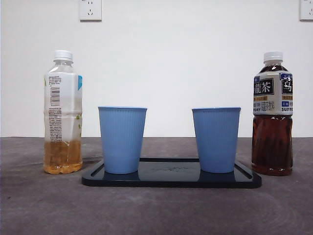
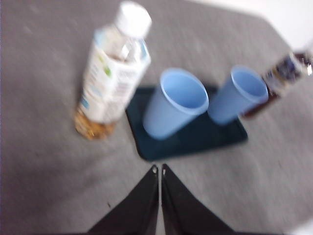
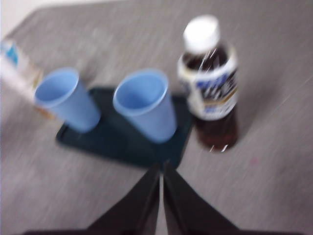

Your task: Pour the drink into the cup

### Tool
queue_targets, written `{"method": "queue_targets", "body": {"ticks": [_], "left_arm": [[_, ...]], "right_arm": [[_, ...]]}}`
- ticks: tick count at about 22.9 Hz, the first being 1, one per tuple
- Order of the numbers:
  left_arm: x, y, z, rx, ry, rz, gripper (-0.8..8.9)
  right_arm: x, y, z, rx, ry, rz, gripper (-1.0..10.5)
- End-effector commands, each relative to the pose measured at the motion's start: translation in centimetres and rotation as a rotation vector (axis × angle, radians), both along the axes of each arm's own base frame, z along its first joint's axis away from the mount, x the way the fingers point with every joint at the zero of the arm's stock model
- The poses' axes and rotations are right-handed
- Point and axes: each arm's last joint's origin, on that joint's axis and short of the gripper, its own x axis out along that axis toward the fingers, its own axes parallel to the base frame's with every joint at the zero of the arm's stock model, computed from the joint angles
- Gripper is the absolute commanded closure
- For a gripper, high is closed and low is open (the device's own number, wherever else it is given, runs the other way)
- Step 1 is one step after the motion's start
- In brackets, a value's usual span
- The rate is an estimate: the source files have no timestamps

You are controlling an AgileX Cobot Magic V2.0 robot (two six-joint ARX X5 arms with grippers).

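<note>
You had a dark tray point(image 1: 171, 181) lying on the grey table point(image 1: 156, 210), and two blue cups stood on it, upright and apart from each other: the first cup point(image 1: 122, 139) at the tray's left end in the front view, the second cup point(image 1: 215, 139) at its right end. Both cups looked empty in the wrist views. Just beside the tray on the left stood the pale bottle point(image 1: 62, 112) with a white cap, with yellow drink only in its lower part. On the other side, just beside the tray, stood the dark tea bottle point(image 1: 272, 115), also capped, filled much higher. Both bottles were upright and nothing touched them.

Your left gripper point(image 2: 160, 169) hung above the table near the pale bottle and the first cup, with its jaws pressed together and holding nothing. Your right gripper point(image 3: 161, 166) was the same, jaws closed and empty, above the table near the dark tea bottle and the second cup
</note>
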Motion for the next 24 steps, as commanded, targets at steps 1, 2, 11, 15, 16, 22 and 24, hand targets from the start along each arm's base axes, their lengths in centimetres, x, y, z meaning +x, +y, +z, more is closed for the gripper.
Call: {"method": "queue_targets", "body": {"ticks": [1,2,11,15,16,22,24], "left_arm": [[0.2,-0.4,0.5,0.048,-0.002,-0.088,8.03],[0.2,-0.5,0.4,0.053,0.014,-0.107,8.03],[0.3,-1.0,0.2,0.056,0.034,-0.156,4.06],[0.3,-1.0,0.2,0.056,0.033,-0.156,3.73],[0.3,-1.0,0.2,0.056,0.032,-0.156,3.74],[0.3,-1.0,0.2,0.054,0.032,-0.154,3.75],[0.3,-1.0,0.2,0.054,0.029,-0.154,3.75]], "right_arm": [[0.1,0.2,0.0,-0.03,0.035,0.071,9.4],[0.0,0.3,-0.2,-0.038,0.057,0.087,9.4],[-0.3,0.7,-0.6,-0.045,0.104,0.128,5.1],[-0.2,0.7,-0.6,-0.042,0.105,0.115,4.9],[-0.2,0.7,-0.6,-0.04,0.106,0.11,4.9],[1.3,0.9,-2.7,0.038,0.089,0.048,4.9],[2.3,1.1,-4.5,0.094,0.068,0.024,4.9]]}}
